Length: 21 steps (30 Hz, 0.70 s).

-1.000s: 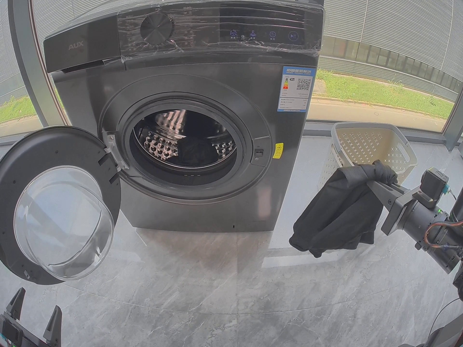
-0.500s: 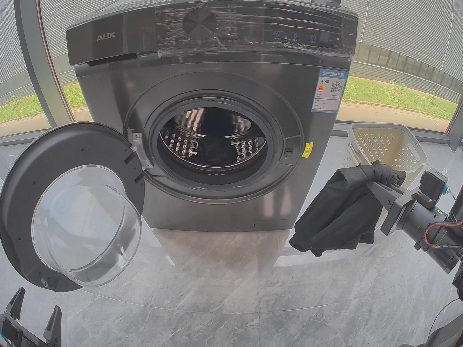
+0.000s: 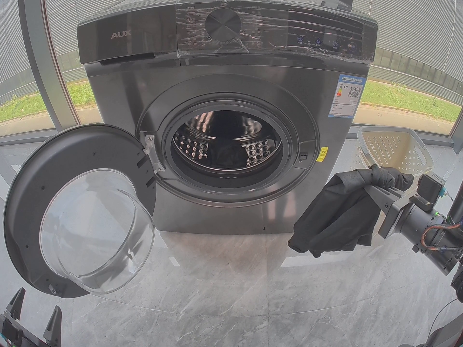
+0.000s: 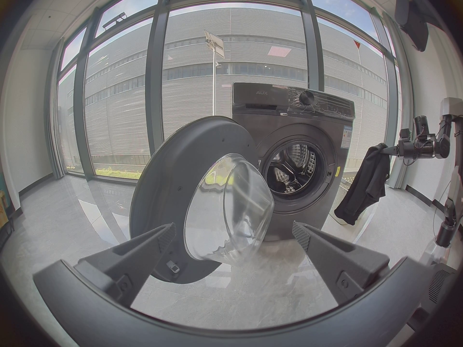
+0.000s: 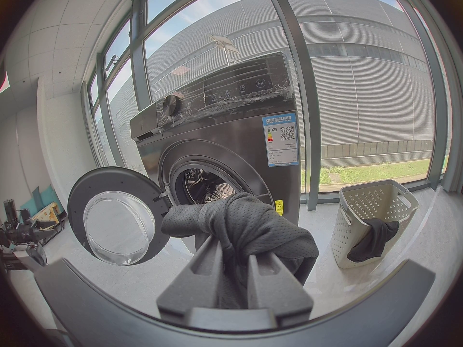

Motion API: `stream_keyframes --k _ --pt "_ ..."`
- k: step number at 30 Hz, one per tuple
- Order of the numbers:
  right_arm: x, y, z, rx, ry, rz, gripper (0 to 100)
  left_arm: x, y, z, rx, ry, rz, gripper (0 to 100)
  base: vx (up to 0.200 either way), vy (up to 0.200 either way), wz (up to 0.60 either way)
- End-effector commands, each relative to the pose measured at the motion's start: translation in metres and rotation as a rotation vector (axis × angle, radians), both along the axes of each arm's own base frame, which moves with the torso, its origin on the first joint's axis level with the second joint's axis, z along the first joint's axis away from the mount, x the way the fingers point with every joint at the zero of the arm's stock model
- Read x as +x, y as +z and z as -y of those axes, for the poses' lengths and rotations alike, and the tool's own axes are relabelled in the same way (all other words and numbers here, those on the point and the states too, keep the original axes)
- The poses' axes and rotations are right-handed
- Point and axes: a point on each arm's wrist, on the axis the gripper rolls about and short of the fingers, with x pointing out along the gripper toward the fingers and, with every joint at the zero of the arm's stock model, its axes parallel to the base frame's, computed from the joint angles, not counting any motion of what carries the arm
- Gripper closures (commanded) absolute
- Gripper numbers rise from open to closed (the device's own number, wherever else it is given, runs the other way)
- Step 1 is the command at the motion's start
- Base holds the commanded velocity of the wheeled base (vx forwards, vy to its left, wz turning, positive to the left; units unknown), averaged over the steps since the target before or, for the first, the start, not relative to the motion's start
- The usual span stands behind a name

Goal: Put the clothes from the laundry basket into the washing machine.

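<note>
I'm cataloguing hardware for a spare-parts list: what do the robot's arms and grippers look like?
The left gripper and right gripper have dark grey wedge-shaped jaws. The right arm is a grey cylinder with a black box and orange cables at its wrist.

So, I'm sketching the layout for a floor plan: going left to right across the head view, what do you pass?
Left to right: open door → drum opening → yellow sticker → dark garment → laundry basket.
</note>
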Motion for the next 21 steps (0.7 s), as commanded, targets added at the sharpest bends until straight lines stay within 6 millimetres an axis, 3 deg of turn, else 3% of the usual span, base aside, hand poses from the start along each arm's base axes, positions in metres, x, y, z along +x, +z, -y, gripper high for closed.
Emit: stream_keyframes --k 1,12,21 --pt "0.0 -0.002 0.0 -0.004 0.001 -0.007 100 0.0 -0.004 0.0 0.0 0.0 0.002 0 0.0 0.0 0.0" --pt "0.0 -0.004 -0.017 0.017 0.082 -0.03 100 0.0 -0.005 0.0 0.023 0.011 0.001 0 0.0 0.0 0.0" --pt "0.0 -0.007 -0.047 0.04 0.177 -0.066 100 0.0 -0.005 0.001 0.037 -0.028 0.004 0 0.0 0.0 0.0"
